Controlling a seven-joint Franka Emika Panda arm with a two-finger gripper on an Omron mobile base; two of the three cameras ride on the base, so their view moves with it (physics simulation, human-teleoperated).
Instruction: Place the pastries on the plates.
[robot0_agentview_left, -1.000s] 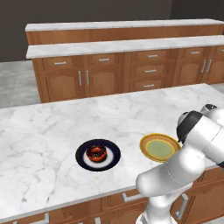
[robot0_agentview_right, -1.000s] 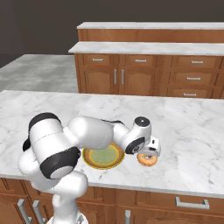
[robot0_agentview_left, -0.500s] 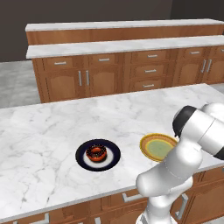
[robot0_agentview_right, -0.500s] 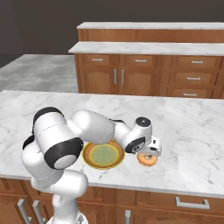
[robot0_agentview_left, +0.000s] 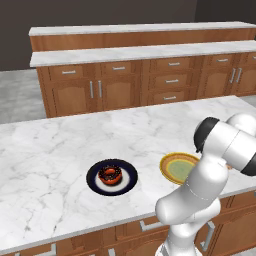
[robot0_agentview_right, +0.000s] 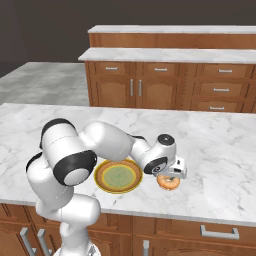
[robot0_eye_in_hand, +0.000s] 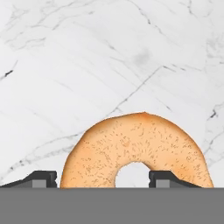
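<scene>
Though speckled, a smooth tan ring doughnut (robot0_eye_in_hand: 138, 146)

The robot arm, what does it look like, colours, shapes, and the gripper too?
The arm is built of glossy white, rounded tube segments with dark, nearly black bands at its joints. A circular dark cap marks the wrist. The gripper is a small pale block carrying two short, dark, blocky finger tips. No cables or lettering are visible.

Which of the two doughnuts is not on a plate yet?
The pale orange-tan glazed doughnut; it lies on the marble counter, while the dark chocolate doughnut sits on the navy plate.
</scene>
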